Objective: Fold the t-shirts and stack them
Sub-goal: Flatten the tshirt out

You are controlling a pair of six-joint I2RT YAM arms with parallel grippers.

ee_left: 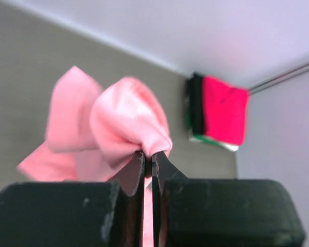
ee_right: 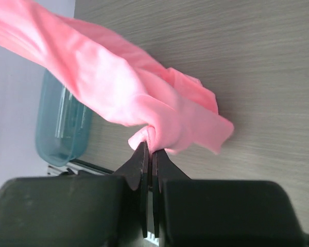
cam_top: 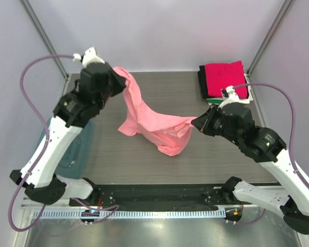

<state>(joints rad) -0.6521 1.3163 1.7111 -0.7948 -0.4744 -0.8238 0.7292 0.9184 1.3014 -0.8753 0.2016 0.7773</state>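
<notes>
Left gripper and right gripper are each clamping the pink shirt over bare mid-table; the stack is sitting at the far-right edge.

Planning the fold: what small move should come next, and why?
Probably draw the left gripper and right gripper apart: both are shut on the pink shirt, which sags bunched and twisted between them, so spreading it should precede any fold.

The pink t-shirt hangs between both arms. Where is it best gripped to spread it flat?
Likely its loose lower end, which seems to hang above the table: pinch one edge layer there from above. The left end effector and right end effector each clamp a bunched fold of the pink t-shirt, so it hangs twisted between them.
</notes>
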